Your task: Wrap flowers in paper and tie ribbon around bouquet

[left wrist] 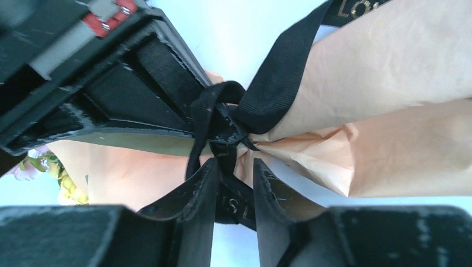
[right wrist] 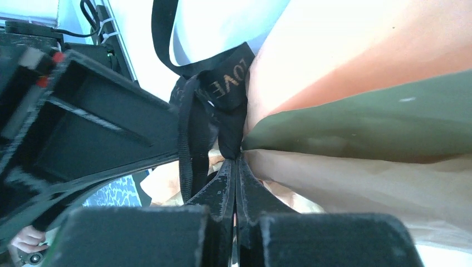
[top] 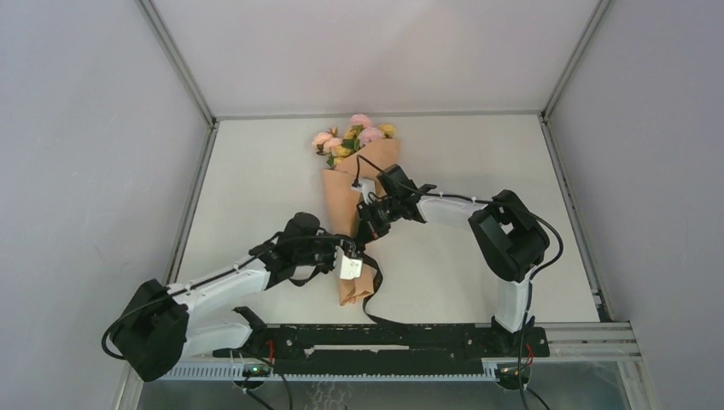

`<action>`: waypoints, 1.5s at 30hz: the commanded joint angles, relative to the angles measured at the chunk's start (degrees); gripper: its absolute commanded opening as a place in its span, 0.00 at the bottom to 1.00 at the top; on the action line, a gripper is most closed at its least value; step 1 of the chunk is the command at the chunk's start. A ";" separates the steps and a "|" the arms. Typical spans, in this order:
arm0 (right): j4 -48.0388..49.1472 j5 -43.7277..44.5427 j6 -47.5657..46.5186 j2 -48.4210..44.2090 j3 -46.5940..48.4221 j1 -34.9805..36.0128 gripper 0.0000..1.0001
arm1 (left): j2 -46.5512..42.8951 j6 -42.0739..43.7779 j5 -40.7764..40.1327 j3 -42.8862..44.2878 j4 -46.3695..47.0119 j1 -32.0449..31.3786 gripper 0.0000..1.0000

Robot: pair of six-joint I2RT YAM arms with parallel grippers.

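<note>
Left gripper sits a little open around the black ribbon while the right gripper pinches it tight at the knot, so the bouquet lying mid-surface looks wrapped, with only the tie left to finish.

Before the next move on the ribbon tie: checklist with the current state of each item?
1. Right gripper holds the ribbon: ok, jaws closed on it at the knot.
2. Left gripper open: ok, jaws apart, ribbon lying in the gap.
3. Ribbon around the bouquet at its narrow part: ok, the paper is cinched there.
4. Knot pulled tight: cannot tell.
5. Flowers seated in the wrap: ok, blooms show at the far, wide end.
6. Ribbon tail free: cannot tell, it trails down to the base rail.
</note>
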 commanded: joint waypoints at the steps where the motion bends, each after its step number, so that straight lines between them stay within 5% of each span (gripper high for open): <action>1: 0.18 2.59 -0.35 -4.04 0.02 0.09 0.00 | -4.69 -0.24 5.29 9.22 -16.15 1.02 0.37; 3: 0.17 4.16 -0.10 -4.81 -0.18 0.17 0.00 | -5.41 -1.25 4.92 11.57 -23.32 1.20 0.43; 6: -0.39 6.55 -0.23 -5.72 -0.25 0.49 0.00 | -5.44 -3.43 2.60 13.49 -31.55 2.21 0.67; 8: -0.47 7.22 -0.24 -5.65 -0.29 0.93 0.00 | -4.91 -5.38 -0.49 13.08 -34.19 2.77 0.72; 12: 0.11 7.86 0.15 -4.36 -0.24 1.29 0.05 | -2.38 -10.97 -8.31 11.40 -33.80 3.22 0.76; 21: 1.24 10.91 1.24 -4.22 -0.27 1.38 0.21 | -1.29 -12.93 -6.51 8.10 -29.22 2.51 0.83; 29: 1.68 10.12 1.77 -3.83 -0.29 1.58 0.00 | -0.50 -14.32 -5.48 5.86 -22.49 1.39 0.78; 33: 1.51 10.14 1.84 -4.24 -0.27 1.49 0.00 | -0.37 -14.58 -4.73 5.22 -21.69 -0.28 0.77; 36: 1.50 10.21 1.93 -4.43 -0.29 1.49 0.00 | -0.12 -15.01 -5.41 4.86 -19.85 -0.35 0.69; 38: 1.23 10.21 1.95 -4.51 -0.29 1.49 0.00 | 0.06 -14.31 -6.17 4.37 -18.70 -0.37 0.55; 42: 0.04 10.96 1.51 -5.36 -0.24 1.04 0.00 | -0.07 -11.45 -8.98 3.23 -17.19 -0.42 0.01; 45: -0.48 11.88 1.22 -6.65 -0.87 0.19 0.00 | -0.92 -9.02 -11.95 3.24 -17.00 0.12 0.00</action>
